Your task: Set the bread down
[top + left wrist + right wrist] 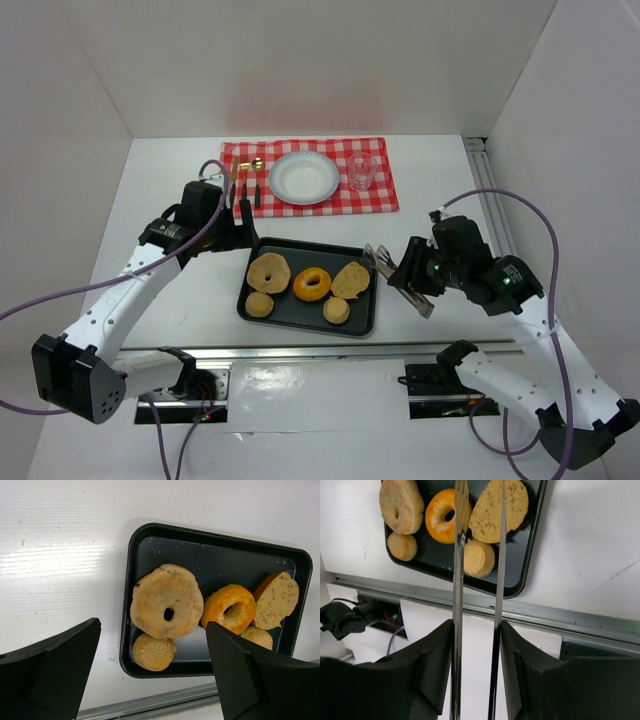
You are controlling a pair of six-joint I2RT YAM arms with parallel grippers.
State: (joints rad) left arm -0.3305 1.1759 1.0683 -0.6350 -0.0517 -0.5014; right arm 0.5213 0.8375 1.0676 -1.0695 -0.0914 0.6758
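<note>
While tongs (458,580) hang over tray (530,555): R gripper (476,630) pinched on the tongs, blades apart, nothing between them.
L gripper (152,625): spread, empty, above tray's left end.
Bread: all on tray; seeded slice (500,510) nearest blades.
Tip: straddle slice's edges w/ blades, squeeze gently, lift level, then to plate (304,178).

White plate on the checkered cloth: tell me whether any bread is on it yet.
No, in the top view the white plate is bare; the bread pieces all lie on the black tray.
</note>
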